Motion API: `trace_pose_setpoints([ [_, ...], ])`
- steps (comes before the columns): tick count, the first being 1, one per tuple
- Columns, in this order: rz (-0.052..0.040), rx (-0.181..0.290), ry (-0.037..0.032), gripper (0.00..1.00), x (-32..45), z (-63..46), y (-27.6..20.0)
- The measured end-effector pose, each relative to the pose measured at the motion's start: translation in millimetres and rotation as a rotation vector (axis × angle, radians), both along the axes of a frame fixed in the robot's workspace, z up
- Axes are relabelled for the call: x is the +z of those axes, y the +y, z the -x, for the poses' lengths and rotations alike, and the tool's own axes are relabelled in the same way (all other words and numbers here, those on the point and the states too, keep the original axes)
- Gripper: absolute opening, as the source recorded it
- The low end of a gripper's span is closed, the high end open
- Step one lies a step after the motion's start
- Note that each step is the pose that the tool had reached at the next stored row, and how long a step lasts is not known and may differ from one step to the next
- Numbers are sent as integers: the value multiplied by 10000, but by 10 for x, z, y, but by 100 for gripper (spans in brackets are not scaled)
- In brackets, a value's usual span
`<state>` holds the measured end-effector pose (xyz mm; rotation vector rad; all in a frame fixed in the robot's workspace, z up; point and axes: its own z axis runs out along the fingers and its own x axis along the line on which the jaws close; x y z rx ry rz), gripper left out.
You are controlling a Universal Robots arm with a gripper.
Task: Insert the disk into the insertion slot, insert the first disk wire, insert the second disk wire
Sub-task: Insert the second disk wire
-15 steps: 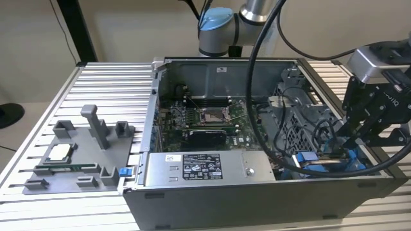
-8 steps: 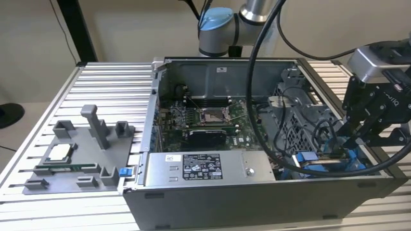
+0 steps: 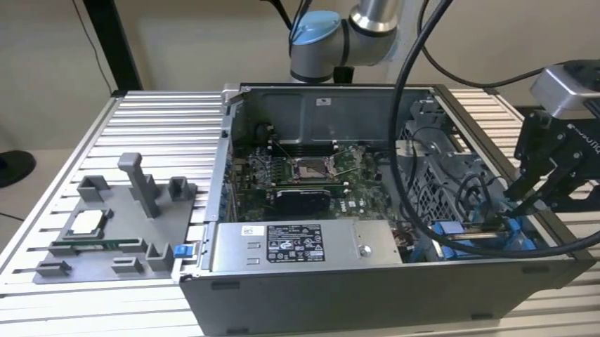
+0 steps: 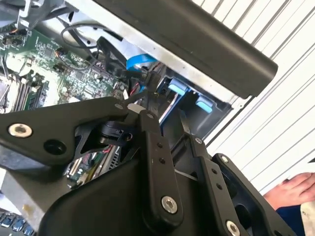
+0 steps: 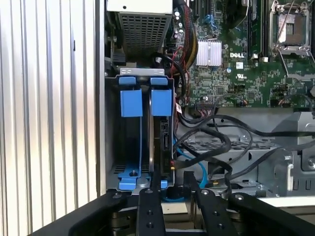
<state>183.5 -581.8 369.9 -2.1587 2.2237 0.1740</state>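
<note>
The disk (image 5: 163, 140) stands on edge inside the insertion slot (image 5: 110, 147), under one of two blue tabs (image 5: 161, 101). In the exterior view the slot (image 3: 511, 239) is at the case's front corner, on the exterior view's right. My gripper (image 3: 513, 209) reaches down into that corner; in both wrist views it (image 5: 172, 183) (image 4: 165, 105) is right at the slot's near end. A thin blue wire (image 5: 197, 164) and loose black wires (image 5: 216, 142) lie beside the slot, close to the gripper. What sits between the gripper's tips is hidden.
The open computer case (image 3: 375, 281) holds a green motherboard (image 3: 300, 182) and a grey power-supply box (image 3: 300, 246). A grey parts tray (image 3: 112, 235) lies on the slatted table (image 3: 168, 133) at the exterior view's left. A person's hand (image 4: 291, 189) is near the case's outer side.
</note>
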Motion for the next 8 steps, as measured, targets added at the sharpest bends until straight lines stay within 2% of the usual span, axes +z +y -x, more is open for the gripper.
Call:
trace_pose_setpoints([
  [3,-1,0,85,100,76,-22,0],
  [8,-5,0,97,100,89,-98,1],
])
